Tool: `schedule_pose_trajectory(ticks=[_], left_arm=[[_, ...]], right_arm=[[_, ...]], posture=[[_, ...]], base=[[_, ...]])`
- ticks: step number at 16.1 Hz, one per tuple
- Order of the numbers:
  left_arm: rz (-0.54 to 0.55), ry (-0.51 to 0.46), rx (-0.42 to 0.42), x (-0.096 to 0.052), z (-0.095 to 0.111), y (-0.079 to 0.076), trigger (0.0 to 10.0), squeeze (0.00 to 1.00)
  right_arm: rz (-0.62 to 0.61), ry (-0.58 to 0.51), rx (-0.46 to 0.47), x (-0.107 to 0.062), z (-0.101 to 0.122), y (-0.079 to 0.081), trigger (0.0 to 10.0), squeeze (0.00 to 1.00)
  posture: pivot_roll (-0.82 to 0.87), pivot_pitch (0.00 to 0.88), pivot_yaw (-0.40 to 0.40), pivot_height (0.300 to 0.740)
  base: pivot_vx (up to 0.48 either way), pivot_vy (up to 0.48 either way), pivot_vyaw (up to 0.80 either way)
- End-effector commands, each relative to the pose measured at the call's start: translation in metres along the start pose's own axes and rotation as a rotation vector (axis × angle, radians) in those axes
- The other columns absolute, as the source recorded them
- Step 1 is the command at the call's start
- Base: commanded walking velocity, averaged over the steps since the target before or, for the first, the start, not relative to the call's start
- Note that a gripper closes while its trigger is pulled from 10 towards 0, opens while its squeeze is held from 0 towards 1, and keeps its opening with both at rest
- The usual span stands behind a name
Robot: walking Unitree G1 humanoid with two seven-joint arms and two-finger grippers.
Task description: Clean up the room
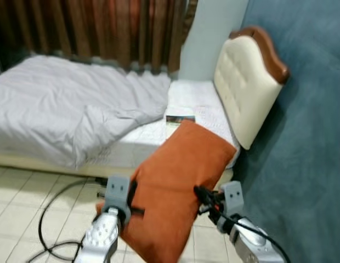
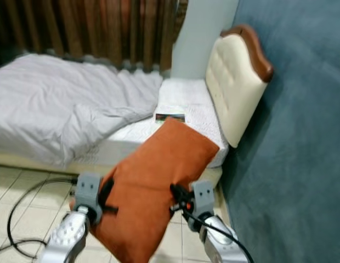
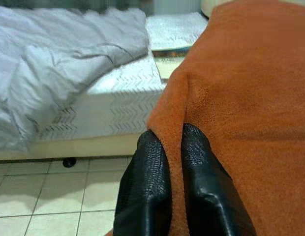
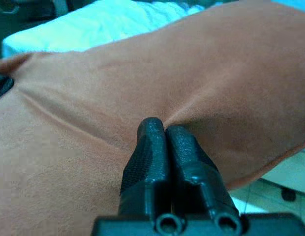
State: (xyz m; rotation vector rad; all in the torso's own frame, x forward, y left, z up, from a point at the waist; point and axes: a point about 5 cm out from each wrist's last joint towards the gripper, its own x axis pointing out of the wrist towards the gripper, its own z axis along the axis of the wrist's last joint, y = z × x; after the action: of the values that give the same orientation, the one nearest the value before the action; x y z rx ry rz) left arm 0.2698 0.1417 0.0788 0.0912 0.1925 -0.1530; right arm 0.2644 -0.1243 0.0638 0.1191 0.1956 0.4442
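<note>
An orange pillow (image 1: 175, 186) hangs in the air between my two arms, in front of the bed's head end. My left gripper (image 1: 131, 200) is shut on the pillow's left edge; its black fingers (image 3: 152, 162) pinch the orange cloth. My right gripper (image 1: 200, 194) is shut on the pillow's right side, where its fingertips (image 4: 152, 130) press a fold into the cloth. The pillow (image 2: 153, 181) tilts up toward the bed (image 1: 131, 148), and its top corner reaches over the mattress edge.
A crumpled grey blanket (image 1: 66, 104) covers most of the bed. A flat book (image 1: 180, 118) lies on the white mattress near the cream headboard (image 1: 247, 82). A blue wall (image 1: 307, 153) stands to the right. A black cable (image 1: 49, 219) loops across the tiled floor.
</note>
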Motion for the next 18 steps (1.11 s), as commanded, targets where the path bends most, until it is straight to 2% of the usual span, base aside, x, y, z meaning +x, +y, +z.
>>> schedule_pose_trajectory(ticks=[1,15,18], left_arm=[[0.217,-0.065,-0.002,-0.003,0.014,0.043,10.0,0.0],[0.206,-0.071,-0.045,0.008,0.015,0.035,10.0,0.0],[0.229,-0.08,-0.096,0.006,0.014,0.035,10.0,0.0]], right_arm=[[-0.159,-0.007,-0.026,-0.017,0.002,-0.034,10.0,0.0],[-0.137,0.0,-0.06,-0.01,0.005,-0.041,10.0,0.0],[-0.127,0.005,-0.062,-0.01,0.003,-0.042,10.0,0.0]], posture=[[0.11,0.0,-0.106,0.74],[0.1,0.0,-0.114,0.74],[0.1,0.0,-0.118,0.74]], base=[[0.48,0.0,0.0],[0.48,0.0,0.0],[0.48,0.0,0.0]])
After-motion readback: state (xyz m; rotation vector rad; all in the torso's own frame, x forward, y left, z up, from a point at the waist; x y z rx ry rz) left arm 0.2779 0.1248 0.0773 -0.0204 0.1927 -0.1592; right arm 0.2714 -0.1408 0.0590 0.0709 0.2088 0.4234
